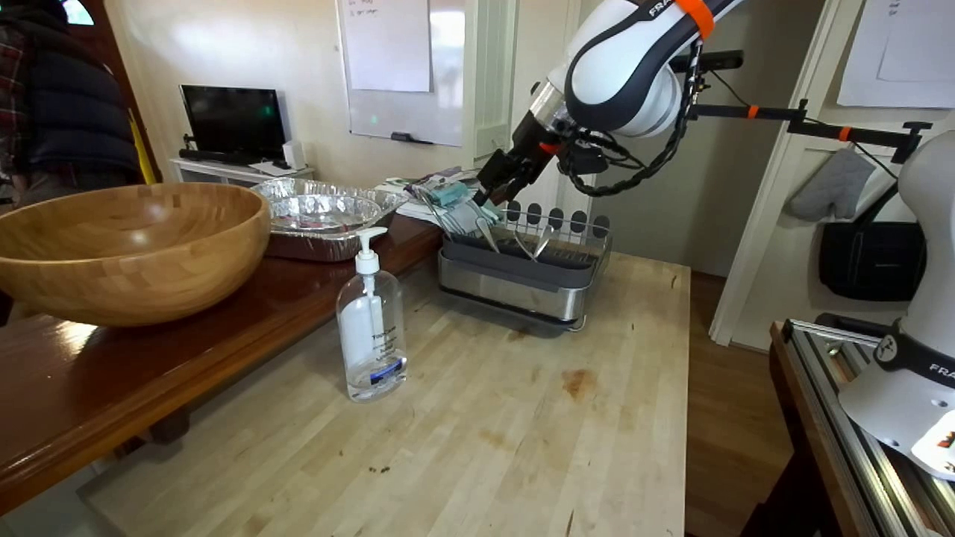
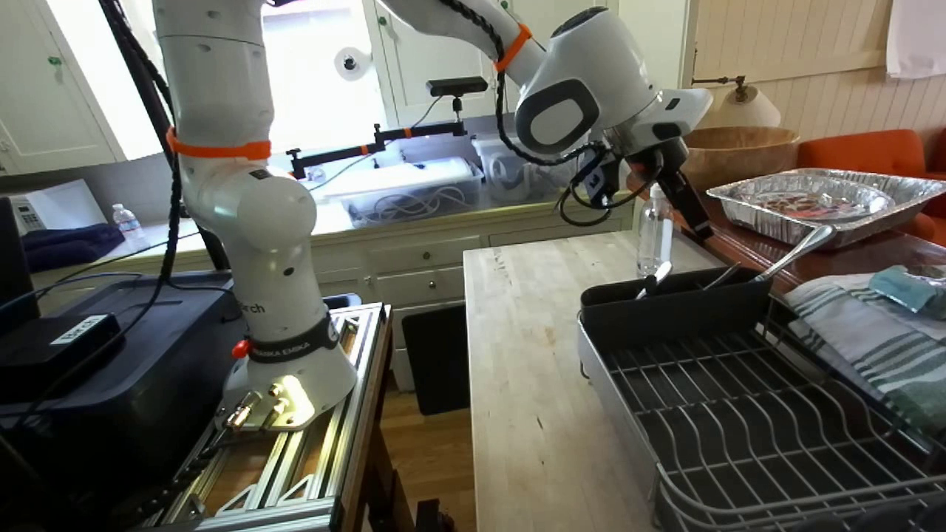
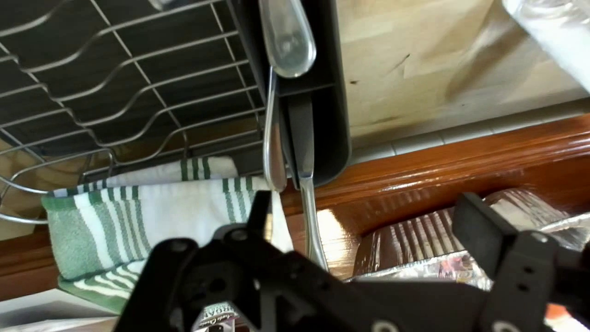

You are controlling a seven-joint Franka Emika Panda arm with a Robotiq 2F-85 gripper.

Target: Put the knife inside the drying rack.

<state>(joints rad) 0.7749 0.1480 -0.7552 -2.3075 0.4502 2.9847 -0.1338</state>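
Observation:
The drying rack [image 1: 515, 287] stands at the far end of the light table and also shows in an exterior view [image 2: 739, 403] and in the wrist view [image 3: 155, 86]. Its dark cutlery holder [image 2: 665, 318] holds several utensils. In the wrist view a knife [image 3: 309, 207] leans there, its grey blade inside a holder compartment and its shiny steel handle sticking out; no dark-handled knife shows. My gripper [image 3: 368, 207] is open and empty. Part of the handle is hidden behind its left linkage. My gripper shows above the rack's side in both exterior views [image 1: 492, 192] [image 2: 695, 214].
A clear soap bottle [image 1: 371, 335] stands on the light table. A wooden bowl [image 1: 134, 261] and a foil tray [image 2: 813, 203] sit on the higher brown table. A striped towel [image 3: 184, 207] lies by the rack. Other utensils [image 3: 288, 41] stick up from the holder.

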